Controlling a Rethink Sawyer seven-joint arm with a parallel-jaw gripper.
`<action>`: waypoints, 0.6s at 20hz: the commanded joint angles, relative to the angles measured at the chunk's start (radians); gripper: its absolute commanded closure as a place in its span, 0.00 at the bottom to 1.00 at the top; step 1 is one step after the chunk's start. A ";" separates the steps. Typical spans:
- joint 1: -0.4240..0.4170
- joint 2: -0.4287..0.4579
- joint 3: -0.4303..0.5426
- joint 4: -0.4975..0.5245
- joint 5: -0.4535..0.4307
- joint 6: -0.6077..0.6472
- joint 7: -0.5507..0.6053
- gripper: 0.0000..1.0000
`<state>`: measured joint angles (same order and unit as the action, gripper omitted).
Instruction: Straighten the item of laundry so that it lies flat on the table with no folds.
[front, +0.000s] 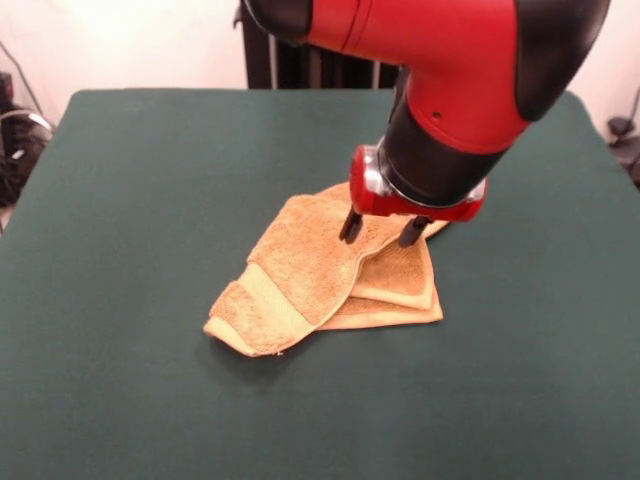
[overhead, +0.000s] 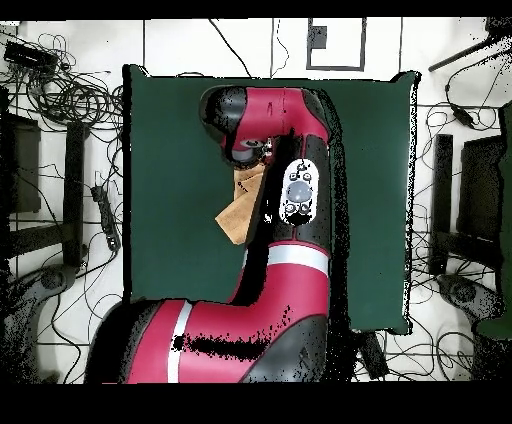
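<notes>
The item of laundry (front: 310, 275) is an orange-tan terry towel, folded over itself in several layers near the middle of the dark green table (front: 130, 200). A woven band shows on its near-left flap. My gripper (front: 382, 231) hangs over the towel's far right part, its two dark fingers spread apart with the tips well above the cloth and nothing between them. In the overhead view the arm covers most of the towel (overhead: 240, 210), and the gripper itself is hidden.
Bare green table (overhead: 170, 150) surrounds the towel on all sides. Cables and dark equipment lie on the floor (overhead: 60, 100) beyond the table's edges.
</notes>
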<state>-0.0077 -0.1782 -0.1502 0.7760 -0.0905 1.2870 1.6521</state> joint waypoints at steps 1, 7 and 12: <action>-0.011 0.072 0.101 -0.080 -0.029 0.130 -0.094 0.00; -0.014 0.057 0.103 -0.033 -0.033 0.073 -0.094 0.00; -0.015 0.020 0.107 0.098 -0.025 -0.078 -0.042 0.00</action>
<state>-0.0281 -0.1841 -0.1502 0.7172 -0.0944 1.3067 1.6521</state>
